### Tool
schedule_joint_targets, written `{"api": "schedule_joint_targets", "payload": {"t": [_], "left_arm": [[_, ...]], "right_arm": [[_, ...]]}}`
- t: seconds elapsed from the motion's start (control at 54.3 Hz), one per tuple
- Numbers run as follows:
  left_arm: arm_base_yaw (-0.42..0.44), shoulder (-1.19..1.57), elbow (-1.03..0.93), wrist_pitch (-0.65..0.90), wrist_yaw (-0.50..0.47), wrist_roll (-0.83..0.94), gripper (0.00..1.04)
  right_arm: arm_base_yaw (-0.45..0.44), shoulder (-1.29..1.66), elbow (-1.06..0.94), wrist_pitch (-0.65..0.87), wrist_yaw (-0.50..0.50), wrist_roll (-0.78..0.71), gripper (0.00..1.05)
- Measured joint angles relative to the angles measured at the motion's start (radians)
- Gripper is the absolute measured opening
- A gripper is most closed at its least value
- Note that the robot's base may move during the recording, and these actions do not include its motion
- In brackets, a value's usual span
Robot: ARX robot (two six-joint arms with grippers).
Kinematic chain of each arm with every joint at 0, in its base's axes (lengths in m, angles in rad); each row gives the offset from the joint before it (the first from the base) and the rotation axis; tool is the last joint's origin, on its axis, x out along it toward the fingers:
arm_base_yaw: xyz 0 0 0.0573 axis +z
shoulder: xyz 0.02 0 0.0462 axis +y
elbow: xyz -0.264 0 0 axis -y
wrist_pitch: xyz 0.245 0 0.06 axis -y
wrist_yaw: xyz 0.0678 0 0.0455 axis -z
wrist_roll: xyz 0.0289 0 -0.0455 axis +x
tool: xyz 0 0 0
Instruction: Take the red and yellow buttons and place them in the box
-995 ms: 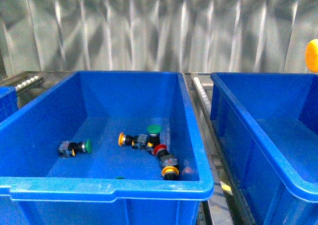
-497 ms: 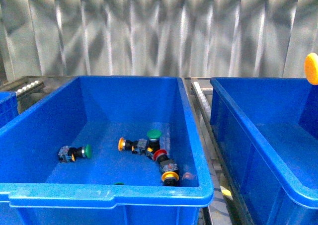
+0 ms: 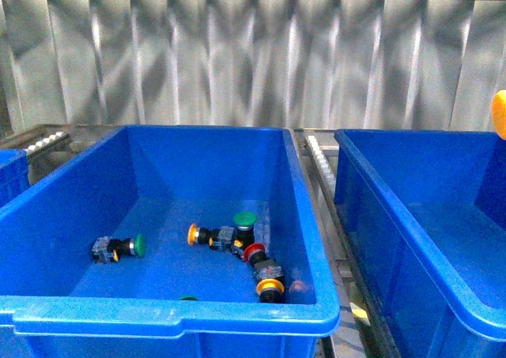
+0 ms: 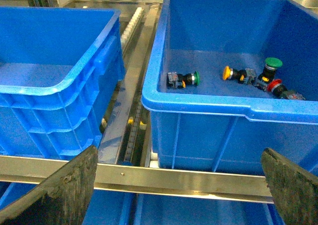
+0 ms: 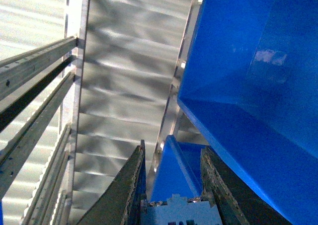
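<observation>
- the big deep bright-blue plastic bin (image 3: 300,184) fills my front view; a second blue bin (image 3: 371,192) sits to its right.
- left gripper (image 4: 181,185) — fingers spread wide, holding nothing.
- right gripper (image 5: 171,185) — fingers close together around a grey block.
- the red mushroom-cap button (image 3: 254,252) lies on the bin floor, right of middle; a yellow-capped button (image 3: 269,286) lies just nearer me.

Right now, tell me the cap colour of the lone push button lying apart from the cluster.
Green; left wrist view shows it best.
</observation>
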Motion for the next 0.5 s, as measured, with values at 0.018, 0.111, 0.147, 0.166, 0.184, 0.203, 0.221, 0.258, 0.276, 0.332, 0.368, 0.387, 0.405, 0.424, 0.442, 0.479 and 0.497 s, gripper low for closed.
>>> {"api": "schedule_joint_targets", "payload": {"t": [0.018, 0.111, 0.147, 0.166, 0.184, 0.203, 0.221, 0.258, 0.276, 0.332, 0.368, 0.387, 0.405, 0.424, 0.442, 0.479, 0.497], "left_arm": [[0.0, 0.0, 0.0, 0.0, -0.002, 0.0, 0.97], [-0.002, 0.0, 0.0, 0.0, -0.003, 0.0, 0.97], [-0.002, 0.0, 0.0, 0.0, -0.003, 0.0, 0.97], [-0.002, 0.0, 0.0, 0.0, -0.003, 0.0, 0.97], [-0.001, 0.0, 0.0, 0.0, -0.002, 0.0, 0.97], [-0.001, 0.0, 0.0, 0.0, -0.003, 0.0, 0.97], [-0.001, 0.0, 0.0, 0.0, -0.002, 0.0, 0.97], [-0.002, 0.0, 0.0, 0.0, -0.002, 0.0, 0.97], [-0.002, 0.0, 0.0, 0.0, -0.002, 0.0, 0.97], [-0.002, 0.0, 0.0, 0.0, -0.001, 0.0, 0.97], [-0.002, 0.0, 0.0, 0.0, 0.0, 0.0, 0.97], [-0.002, 0.0, 0.0, 0.0, -0.001, 0.0, 0.97], [-0.002, 0.0, 0.0, 0.0, 0.0, 0.0, 0.97], [-0.002, 0.0, 0.0, 0.0, 0.0, 0.0, 0.97], [-0.002, 0.0, 0.0, 0.0, 0.0, 0.0, 0.97], [-0.002, 0.0, 0.0, 0.0, 0.0, 0.0, 0.97], [-0.002, 0.0, 0.0, 0.0, 0.0, 0.0, 0.97]], "right_arm": [[-0.003, -0.002, -0.003, 0.0, -0.002, 0.002, 0.27], [-0.009, -0.01, -0.012, 0.0, -0.016, 0.005, 0.27], [-0.013, -0.015, -0.013, 0.0, -0.022, 0.006, 0.27], [-0.015, -0.015, -0.014, 0.0, -0.027, 0.006, 0.27], [-0.021, -0.016, -0.016, 0.0, -0.027, 0.006, 0.27], [-0.024, -0.016, -0.017, 0.0, -0.027, 0.006, 0.27], [-0.032, -0.017, -0.019, 0.0, -0.027, 0.006, 0.27], [-0.048, -0.018, -0.024, 0.0, -0.027, 0.006, 0.27], [-0.053, -0.019, -0.025, 0.0, -0.027, 0.006, 0.27], [-0.076, -0.021, -0.026, 0.0, -0.03, 0.006, 0.27], [-0.087, -0.023, -0.026, 0.0, -0.036, 0.006, 0.27], [-0.094, -0.026, -0.026, 0.0, -0.041, 0.006, 0.27], [-0.101, -0.027, -0.026, 0.0, -0.045, 0.006, 0.27], [-0.105, -0.027, -0.026, 0.0, -0.048, 0.006, 0.27], [-0.112, -0.029, -0.025, 0.0, -0.054, 0.006, 0.27], [-0.128, -0.029, -0.025, 0.0, -0.065, 0.006, 0.27], [-0.132, -0.029, -0.025, 0.0, -0.069, 0.006, 0.27]]}}
